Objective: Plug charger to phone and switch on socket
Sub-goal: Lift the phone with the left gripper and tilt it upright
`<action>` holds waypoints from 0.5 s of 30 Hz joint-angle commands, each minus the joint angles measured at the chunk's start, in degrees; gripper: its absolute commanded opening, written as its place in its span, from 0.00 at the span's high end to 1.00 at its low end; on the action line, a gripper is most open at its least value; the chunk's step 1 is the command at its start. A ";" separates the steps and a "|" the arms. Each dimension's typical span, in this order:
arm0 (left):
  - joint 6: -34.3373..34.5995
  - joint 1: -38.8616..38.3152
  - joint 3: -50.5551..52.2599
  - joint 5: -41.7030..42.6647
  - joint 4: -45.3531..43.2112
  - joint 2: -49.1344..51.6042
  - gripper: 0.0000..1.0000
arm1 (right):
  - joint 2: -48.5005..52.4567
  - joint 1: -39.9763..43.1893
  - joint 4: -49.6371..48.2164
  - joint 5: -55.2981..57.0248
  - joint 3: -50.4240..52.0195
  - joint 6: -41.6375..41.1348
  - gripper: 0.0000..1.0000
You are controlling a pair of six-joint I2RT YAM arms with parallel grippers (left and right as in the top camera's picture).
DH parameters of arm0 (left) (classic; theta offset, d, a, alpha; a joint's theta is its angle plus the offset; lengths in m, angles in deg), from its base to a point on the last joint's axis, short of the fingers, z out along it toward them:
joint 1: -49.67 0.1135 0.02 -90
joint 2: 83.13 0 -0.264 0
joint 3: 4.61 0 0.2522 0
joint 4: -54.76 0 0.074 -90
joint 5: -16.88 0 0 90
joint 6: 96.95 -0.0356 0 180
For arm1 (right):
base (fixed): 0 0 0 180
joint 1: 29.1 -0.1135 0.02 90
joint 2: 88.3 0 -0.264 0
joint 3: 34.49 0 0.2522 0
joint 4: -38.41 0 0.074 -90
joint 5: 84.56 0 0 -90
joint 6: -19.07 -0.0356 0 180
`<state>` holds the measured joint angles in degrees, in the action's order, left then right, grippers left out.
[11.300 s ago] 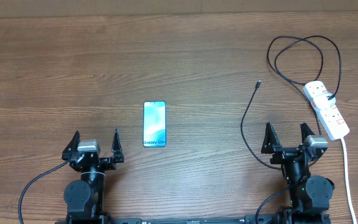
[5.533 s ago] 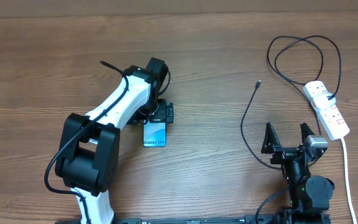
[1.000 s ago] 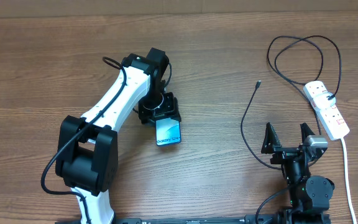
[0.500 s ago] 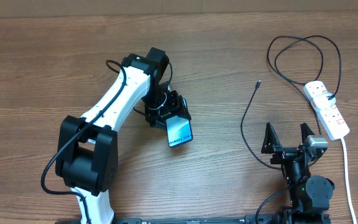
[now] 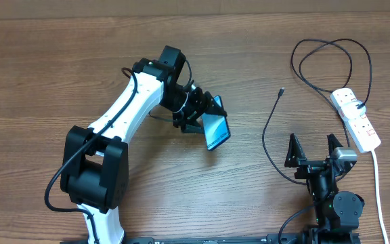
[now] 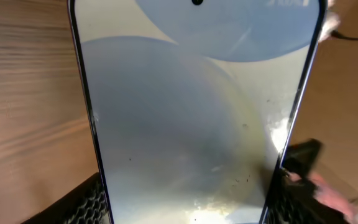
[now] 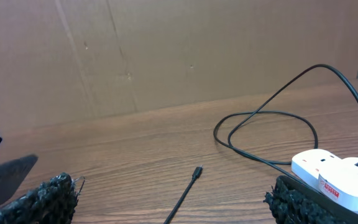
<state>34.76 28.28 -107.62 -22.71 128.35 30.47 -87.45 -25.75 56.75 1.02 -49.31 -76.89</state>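
Light-blue on its screen, the phone is held tilted, clamped in the left gripper — the right gripper is seen wide apart, empty, beside the charger.

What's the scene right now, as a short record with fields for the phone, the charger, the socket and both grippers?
phone: screen lit, tilted, held by its edges
left gripper: shut on the phone, out over the middle of the table
right gripper: open, empty, near the front edge
charger: lying on the table, free tip apart from the phone, other end at the socket
socket: on the right side of the table; switch position too small to tell
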 commanded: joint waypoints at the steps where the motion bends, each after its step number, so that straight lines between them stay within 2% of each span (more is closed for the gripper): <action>1: 4.70 0.00 -1.62 9.27 -1.01 0.37 0.50 | -0.68 0.26 -0.17 0.50 0.61 -0.22 0.00; 15: 6.14 0.04 -1.62 17.90 -1.64 0.37 0.51 | -0.68 0.26 -0.17 0.50 0.61 -0.22 0.00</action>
<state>40.07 28.28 -107.62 -10.69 126.93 30.47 -87.45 -25.75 56.75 1.00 -49.31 -76.91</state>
